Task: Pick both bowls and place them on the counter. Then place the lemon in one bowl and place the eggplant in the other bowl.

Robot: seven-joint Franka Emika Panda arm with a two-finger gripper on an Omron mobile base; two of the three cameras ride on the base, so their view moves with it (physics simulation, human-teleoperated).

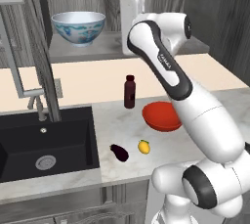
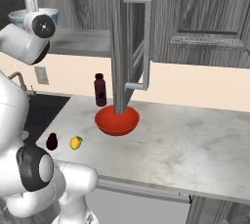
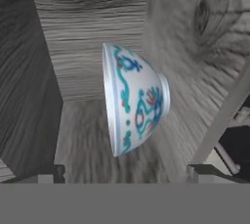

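Since the white floral bowl (image 3: 134,101) looks hard, smooth and easy to break, I think it may slip, so its thin rim is the best place to pinch. It sits alone on the dark grey shelf (image 1: 107,47), right in front of the gripper (image 3: 126,174) but not touching it. The gripper's two fingers (image 3: 51,173) are wide apart and hold nothing. The red bowl (image 1: 160,116) already sits on the counter (image 1: 127,169) below that shelf.

I see grey wood-grain cabinets (image 2: 205,12) above a beige wall (image 1: 88,78), with two cabinet doors (image 2: 128,42) standing open (handles on their outer sides), and a black sink (image 1: 46,142).
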